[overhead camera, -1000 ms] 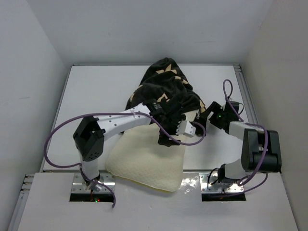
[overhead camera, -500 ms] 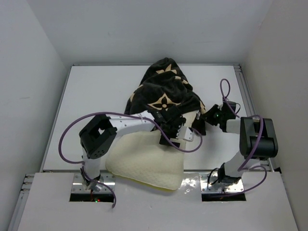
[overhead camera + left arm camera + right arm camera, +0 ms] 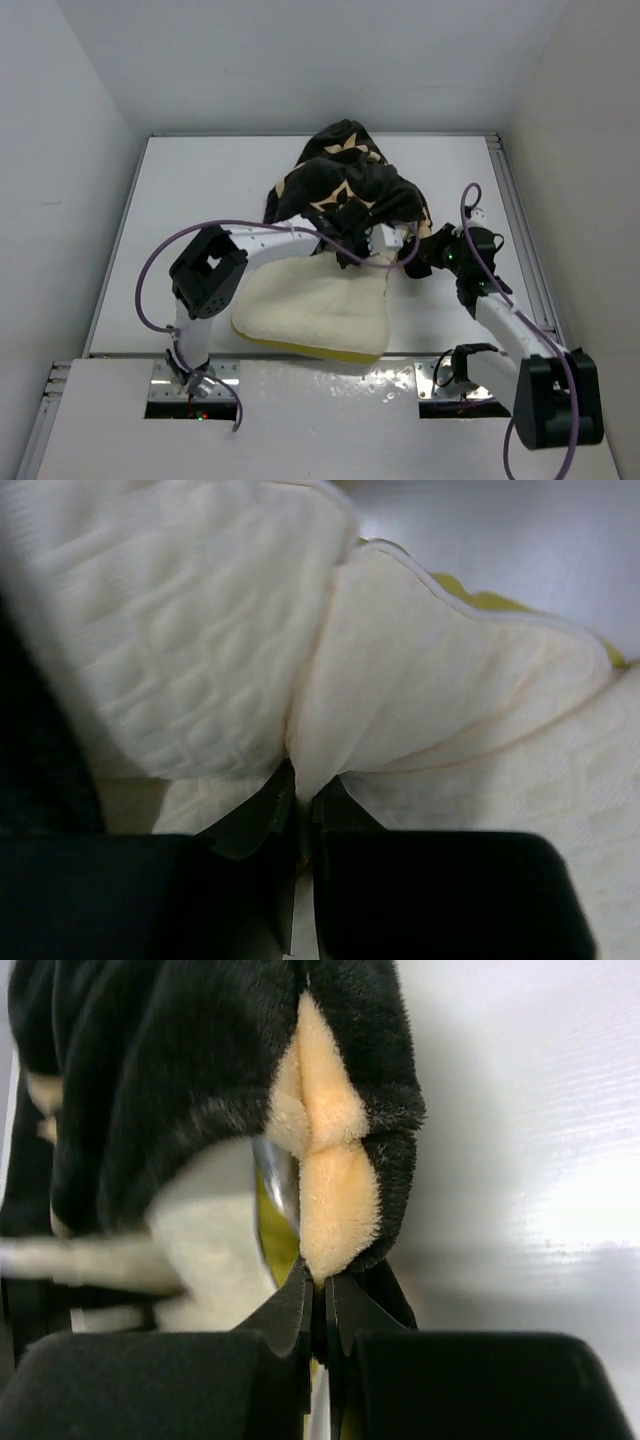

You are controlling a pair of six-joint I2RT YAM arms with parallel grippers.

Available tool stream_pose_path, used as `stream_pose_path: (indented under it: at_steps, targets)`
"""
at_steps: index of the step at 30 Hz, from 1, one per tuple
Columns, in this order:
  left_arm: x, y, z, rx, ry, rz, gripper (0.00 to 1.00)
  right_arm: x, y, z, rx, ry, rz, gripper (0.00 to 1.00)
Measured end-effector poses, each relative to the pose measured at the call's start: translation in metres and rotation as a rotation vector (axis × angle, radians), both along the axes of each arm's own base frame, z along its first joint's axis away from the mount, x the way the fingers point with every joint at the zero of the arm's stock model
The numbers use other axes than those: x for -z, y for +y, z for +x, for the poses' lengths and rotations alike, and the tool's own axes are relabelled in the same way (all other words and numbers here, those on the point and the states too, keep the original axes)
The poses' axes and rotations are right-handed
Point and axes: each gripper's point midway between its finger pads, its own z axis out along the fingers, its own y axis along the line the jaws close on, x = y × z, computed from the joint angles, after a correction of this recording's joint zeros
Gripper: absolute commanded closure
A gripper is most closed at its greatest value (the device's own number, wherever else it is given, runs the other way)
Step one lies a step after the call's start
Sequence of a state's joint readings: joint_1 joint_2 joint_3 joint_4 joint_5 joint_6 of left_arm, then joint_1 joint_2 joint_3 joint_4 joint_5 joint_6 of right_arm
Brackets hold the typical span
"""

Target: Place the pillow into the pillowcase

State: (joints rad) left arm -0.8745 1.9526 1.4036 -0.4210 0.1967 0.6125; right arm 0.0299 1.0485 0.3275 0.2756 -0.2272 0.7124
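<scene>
The cream-yellow pillow point(image 3: 315, 312) lies at the near middle of the table, its far end tucked under the black pillowcase point(image 3: 340, 185) with tan flowers. My left gripper point(image 3: 368, 243) is shut on a pinched fold of the pillow point(image 3: 330, 710) at the case's mouth. To its right, my right gripper point(image 3: 418, 252) is shut on the pillowcase's edge, where the black and tan pillowcase fabric point(image 3: 330, 1175) sits between its jaws. In the right wrist view, a bit of the pillow point(image 3: 210, 1240) shows inside the opening.
White walls enclose the white table point(image 3: 200, 190) on the left, far and right sides. The left arm's purple cable point(image 3: 160, 260) loops over the table's left part. Both arm bases sit at the near edge.
Both grippers have closed, the left on the pillow and the right on the pillowcase edge. The right arm has raised its gripper; the pillow has shifted slightly away from the near edge.
</scene>
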Motion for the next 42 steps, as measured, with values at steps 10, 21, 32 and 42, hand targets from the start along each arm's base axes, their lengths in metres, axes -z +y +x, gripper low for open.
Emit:
stream_pose_path:
  at_steps: [10, 21, 32, 42]
  targets:
    - [-0.036, 0.065, 0.096, -0.450, 0.095, -0.115, 1.00, 0.023, 0.003, -0.048, -0.001, 0.078, -0.064, 1.00]
    - [-0.029, 0.043, 0.072, -0.377, 0.105, -0.104, 0.92, 0.034, 0.046, -0.082, -0.239, 0.116, -0.161, 0.17]
    - [-0.071, 0.036, 0.033, -0.187, 0.051, -0.097, 1.00, -0.019, -0.015, -0.024, -0.045, 0.156, -0.320, 0.90]
    - [-0.103, 0.053, -0.066, 0.521, -0.100, 0.190, 0.00, 0.013, -0.048, 0.005, -0.005, 0.297, -0.420, 0.35]
